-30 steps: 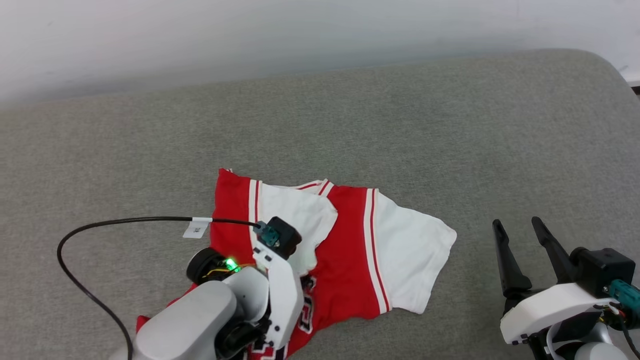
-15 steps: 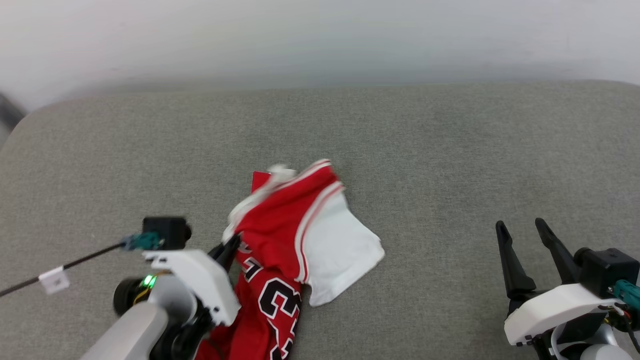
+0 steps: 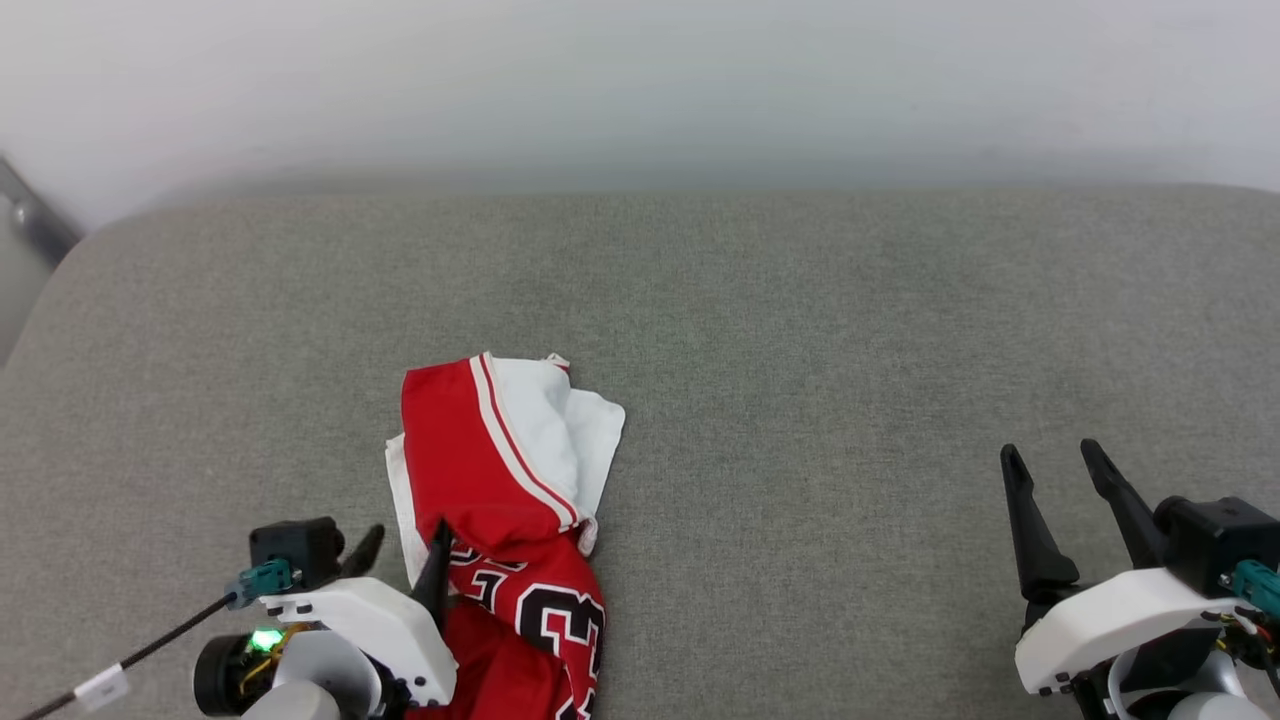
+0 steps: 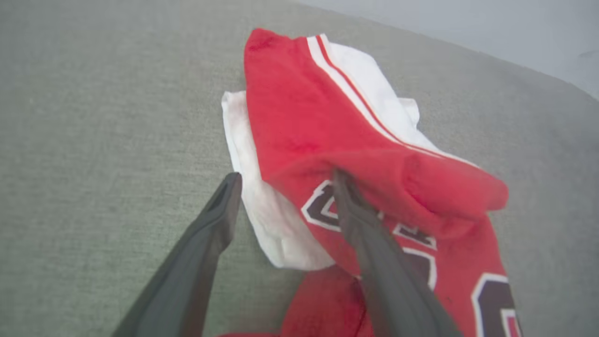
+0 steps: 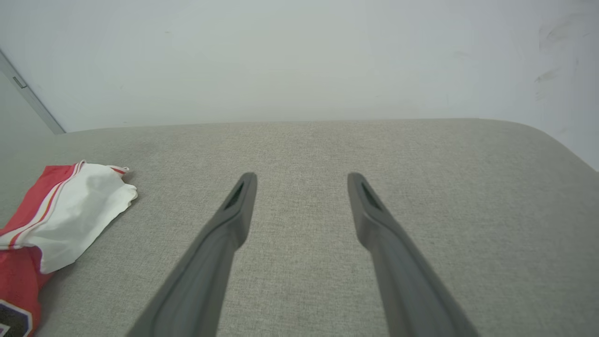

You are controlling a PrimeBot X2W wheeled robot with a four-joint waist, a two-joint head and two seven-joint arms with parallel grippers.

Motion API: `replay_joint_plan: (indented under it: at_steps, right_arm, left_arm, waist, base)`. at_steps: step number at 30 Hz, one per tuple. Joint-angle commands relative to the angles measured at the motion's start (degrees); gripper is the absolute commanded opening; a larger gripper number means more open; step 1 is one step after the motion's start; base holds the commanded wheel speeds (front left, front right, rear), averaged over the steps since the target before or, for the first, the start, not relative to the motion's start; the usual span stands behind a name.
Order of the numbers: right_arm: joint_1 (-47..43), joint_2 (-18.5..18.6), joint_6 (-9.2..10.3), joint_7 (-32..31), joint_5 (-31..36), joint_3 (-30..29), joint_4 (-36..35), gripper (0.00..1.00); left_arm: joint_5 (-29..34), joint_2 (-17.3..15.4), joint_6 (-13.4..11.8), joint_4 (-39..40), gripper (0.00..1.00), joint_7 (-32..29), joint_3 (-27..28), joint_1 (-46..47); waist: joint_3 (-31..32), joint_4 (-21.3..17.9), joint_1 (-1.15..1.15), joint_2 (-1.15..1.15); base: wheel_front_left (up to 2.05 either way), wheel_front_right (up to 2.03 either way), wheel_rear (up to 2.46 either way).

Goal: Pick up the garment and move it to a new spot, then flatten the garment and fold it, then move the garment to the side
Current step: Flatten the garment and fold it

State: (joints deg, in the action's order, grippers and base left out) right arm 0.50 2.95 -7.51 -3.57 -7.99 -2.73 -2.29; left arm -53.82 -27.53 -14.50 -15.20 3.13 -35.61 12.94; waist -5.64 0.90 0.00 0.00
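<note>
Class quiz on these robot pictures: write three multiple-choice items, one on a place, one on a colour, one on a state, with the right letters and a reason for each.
1. Where does the garment lie?
A. next to the left gripper
B. on the floor
C. draped over a chair

2. What colour are its sleeves?
A. blue
B. black
C. white

3. How does the left gripper stand?
A. shut on the garment
B. open
C. shut on nothing

Answers:
1 A, the garment lies crumpled on the grey cushion at that gripper's fingertips.
2 C, white sleeve fabric shows beside the red body.
3 B, the left wrist view shows its two fingers spread apart.
</note>
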Motion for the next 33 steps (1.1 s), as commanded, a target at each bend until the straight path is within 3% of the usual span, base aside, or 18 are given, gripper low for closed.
replay_joint_plan:
  at_steps: [1, 6, 11, 16, 26, 32, 33]
  right_arm:
    - [-0.79, -0.08, 0.04, -0.15, 0.44, -0.06, -0.28, 1.00]
    - [-1.88, -0.08, 0.04, -0.40, 0.45, -0.47, -0.43, 1.00]
    - [-2.24, -0.08, 0.04, -0.65, 0.37, -0.82, -0.81, 1.00]
    - [-2.26, -0.07, 0.04, -0.89, 0.32, -0.79, -1.07, 1.00]
    - [-0.85, -0.08, 0.03, -0.36, -0.35, 0.65, -0.52, 1.00]
    - [-0.26, -0.08, 0.04, 0.14, -0.90, 1.03, 0.34, 1.00]
    - [-0.17, -0.08, 0.03, 0.25, -0.96, 1.10, 0.48, 1.00]
  left_arm:
    - [2.35, 0.00, -1.55, 0.88, 1.00, 3.14, 0.18, 0.50]
    - [7.24, -0.27, -4.96, 4.51, 1.00, 9.14, 0.75, 0.43]
    - [8.96, -0.96, -5.53, 7.38, 1.00, 9.14, 0.21, 1.55]
    - [9.40, -1.92, -2.17, 8.28, 1.00, 2.71, -3.26, 5.37]
    - [4.66, -4.03, 6.76, 2.05, 1.00, -23.06, -12.29, 13.24]
    - [2.66, -4.04, 9.54, -3.58, 1.00, -31.93, -15.54, 14.47]
    - [2.33, -3.67, 9.91, -4.42, 0.95, -32.69, -15.84, 14.40]
  waist:
    - [1.10, -0.15, 0.00, 0.00]
    - [2.96, -0.16, 0.00, 0.00]
    - [3.74, -0.05, 0.00, 0.00]
    - [3.96, -0.15, 0.00, 0.00]
    - [1.73, -2.68, 0.00, 0.00]
    - [0.30, -4.30, 0.00, 0.00]
    - [0.08, -4.49, 0.00, 0.00]
  base:
    - [0.00, 0.00, 0.00]
    - [0.00, 0.00, 0.00]
    - [0.00, 0.00, 0.00]
    - [0.00, 0.00, 0.00]
    - [0.00, 0.00, 0.00]
    - [0.00, 0.00, 0.00]
    - [0.00, 0.00, 0.00]
